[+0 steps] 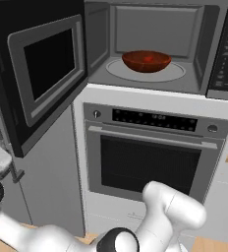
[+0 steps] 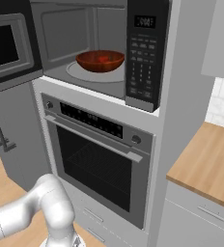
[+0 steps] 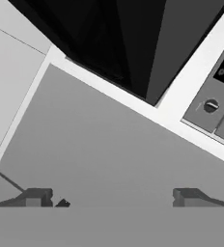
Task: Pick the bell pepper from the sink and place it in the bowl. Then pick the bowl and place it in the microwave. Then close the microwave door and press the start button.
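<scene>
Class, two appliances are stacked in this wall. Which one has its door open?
The microwave on top: its door is swung out to the left, showing the bowl inside. The oven below is shut.

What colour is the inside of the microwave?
Grey. The microwave interior shows best in the left base view, behind the bowl.

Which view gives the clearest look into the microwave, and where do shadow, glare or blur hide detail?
Left base view: the microwave cavity is evenly lit and sharp, the bowl shows a bright spot at its centre, while the microwave door window is flat black. Right base view: the keypad is small and blurred. Hand view: the open hand faces a plain grey panel under a featureless black shape.
</scene>
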